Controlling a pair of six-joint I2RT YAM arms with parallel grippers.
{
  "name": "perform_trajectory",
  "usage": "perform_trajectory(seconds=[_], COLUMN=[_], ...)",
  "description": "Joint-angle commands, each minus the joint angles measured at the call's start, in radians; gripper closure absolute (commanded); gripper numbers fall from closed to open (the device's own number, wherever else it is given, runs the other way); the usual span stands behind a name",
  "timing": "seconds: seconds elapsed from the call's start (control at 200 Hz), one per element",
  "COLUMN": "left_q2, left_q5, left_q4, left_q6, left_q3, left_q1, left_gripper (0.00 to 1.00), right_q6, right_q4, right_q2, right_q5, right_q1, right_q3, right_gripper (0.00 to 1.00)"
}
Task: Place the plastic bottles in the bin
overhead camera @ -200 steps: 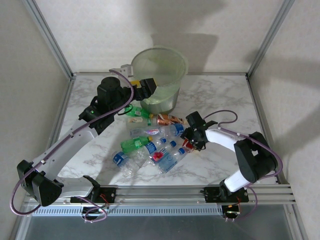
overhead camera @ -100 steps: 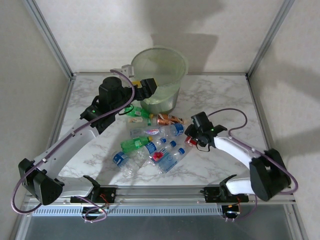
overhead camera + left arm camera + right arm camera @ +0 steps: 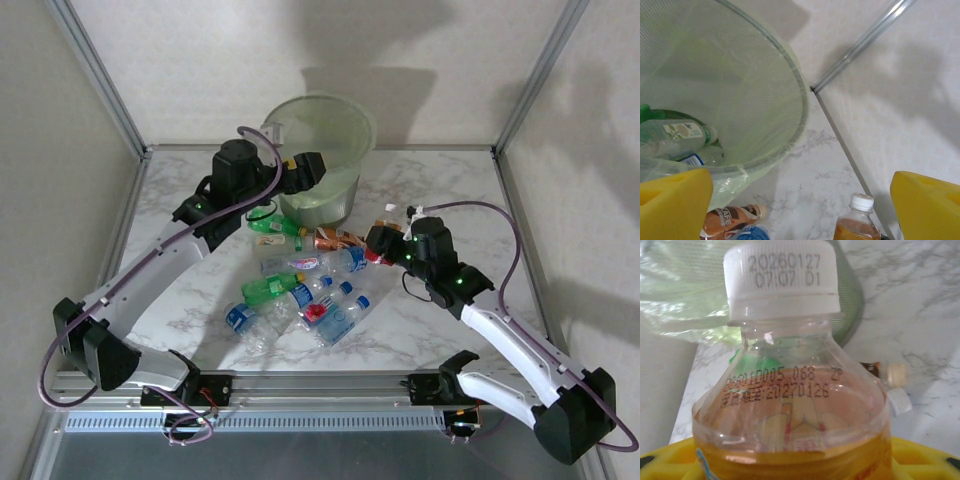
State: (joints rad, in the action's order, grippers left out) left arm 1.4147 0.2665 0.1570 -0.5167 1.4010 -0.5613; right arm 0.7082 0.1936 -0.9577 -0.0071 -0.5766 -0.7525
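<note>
A: Plastic bottles [image 3: 300, 290], where are they?
B: Most lie heaped on the marble table [image 3: 440, 180] before the bin [image 3: 340, 195]; a few lie inside it.
A: Grippers?
B: The right gripper [image 3: 382, 240] clamps a white-capped orange bottle [image 3: 790, 415]; the left gripper [image 3: 308, 170] gapes wide at the bin's near rim.

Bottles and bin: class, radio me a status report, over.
Left gripper open, empty, at the bin rim. Right gripper shut on white-capped bottle. Pile of bottles waiting on the table. Left gripper may crowd the drop.
</note>
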Motion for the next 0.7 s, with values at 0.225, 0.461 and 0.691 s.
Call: perform_trajectory(seconds=[0.225, 0.461, 0.691], left_q2=[0.081, 0.115, 0.121], left_q5=[0.211, 0.306, 0.344], left_q4=[0.069, 0.111, 0.138], left_q6=[0.025, 0.06, 0.087], left_q3=[0.082, 0.121, 0.119], left_q1=[-0.038, -0.063, -0.074], left_gripper=[0.12, 0.11, 0.15], right_q6=[-0.145, -0.192, -0.203], right_q4=[-0.081, -0.056, -0.056], right_q2=[0.014, -0.057, -0.086], right_q5=[-0.121, -0.071, -0.052], right_q1=[-0.099, -0.19, -0.218], right_q3=[-0.1, -0.186, -0.208], right_gripper=[0.47, 0.46, 0.46])
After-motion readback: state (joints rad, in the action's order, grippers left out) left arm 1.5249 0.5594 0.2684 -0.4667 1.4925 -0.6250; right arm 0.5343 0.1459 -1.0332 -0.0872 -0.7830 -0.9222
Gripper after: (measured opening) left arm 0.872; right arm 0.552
